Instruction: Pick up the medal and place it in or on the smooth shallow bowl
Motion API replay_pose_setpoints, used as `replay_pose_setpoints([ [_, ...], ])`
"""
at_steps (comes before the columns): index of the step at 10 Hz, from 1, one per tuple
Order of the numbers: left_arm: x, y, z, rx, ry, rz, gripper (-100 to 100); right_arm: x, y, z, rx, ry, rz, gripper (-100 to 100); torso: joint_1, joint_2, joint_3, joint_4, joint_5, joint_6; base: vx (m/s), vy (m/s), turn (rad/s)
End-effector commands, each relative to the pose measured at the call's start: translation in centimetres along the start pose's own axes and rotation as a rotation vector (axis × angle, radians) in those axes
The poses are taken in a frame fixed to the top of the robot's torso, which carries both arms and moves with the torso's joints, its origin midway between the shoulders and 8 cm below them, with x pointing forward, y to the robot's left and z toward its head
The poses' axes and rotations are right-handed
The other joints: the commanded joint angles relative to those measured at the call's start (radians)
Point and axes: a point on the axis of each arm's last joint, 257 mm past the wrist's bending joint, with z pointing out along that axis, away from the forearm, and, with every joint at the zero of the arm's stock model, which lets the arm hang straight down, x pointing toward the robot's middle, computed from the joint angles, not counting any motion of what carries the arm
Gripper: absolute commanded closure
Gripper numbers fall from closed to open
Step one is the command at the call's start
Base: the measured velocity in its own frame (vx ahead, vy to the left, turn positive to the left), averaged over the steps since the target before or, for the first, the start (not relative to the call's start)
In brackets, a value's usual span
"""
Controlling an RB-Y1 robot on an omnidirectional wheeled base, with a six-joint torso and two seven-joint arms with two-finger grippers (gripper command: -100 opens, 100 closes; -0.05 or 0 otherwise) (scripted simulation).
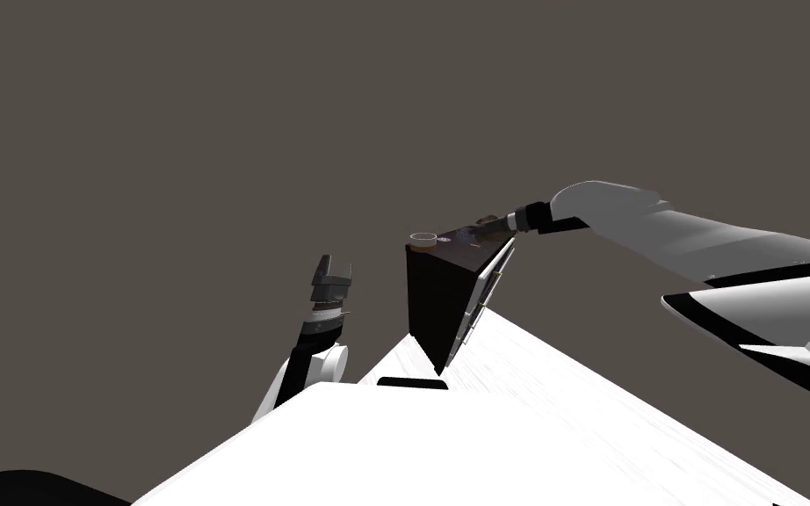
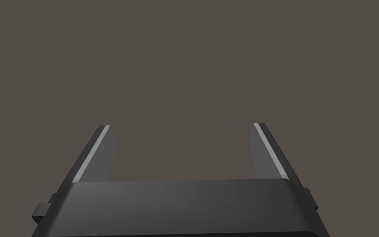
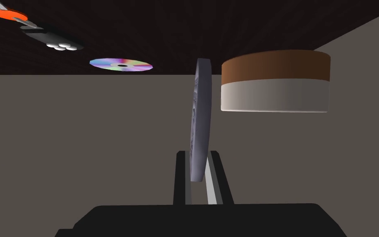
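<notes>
right gripper (image 3: 197, 156) pinching medal (image 3: 201, 111), bowl (image 3: 275, 84) beside, disc (image 3: 121, 65) beyond

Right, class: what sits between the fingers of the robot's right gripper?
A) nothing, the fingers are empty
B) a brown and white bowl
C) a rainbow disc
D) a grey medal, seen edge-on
D: in the right wrist view the right gripper has its two fingers pressed on the sides of the grey medal, and the bowl stands beside it with a gap between them.
</notes>
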Motion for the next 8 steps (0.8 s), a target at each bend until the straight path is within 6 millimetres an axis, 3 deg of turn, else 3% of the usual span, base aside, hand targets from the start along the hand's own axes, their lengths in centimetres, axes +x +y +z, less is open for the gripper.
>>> replay_pose_setpoints([
  [1,0.0,0.0,0.0,0.0,0.0,0.0,0,-0.9,0.1,0.7,-0.006,-0.007,-0.001,100,0.0,0.0,0.0,0.0,0.0,0.0,0.005,0.028,-0.037],
  [8,0.0,0.0,0.0,0.0,0.0,0.0,0,-3.5,1.1,3.7,-0.033,-0.017,-0.004,100,0.001,0.001,0.001,0.001,0.001,-0.001,0.002,0.03,-0.036],
])
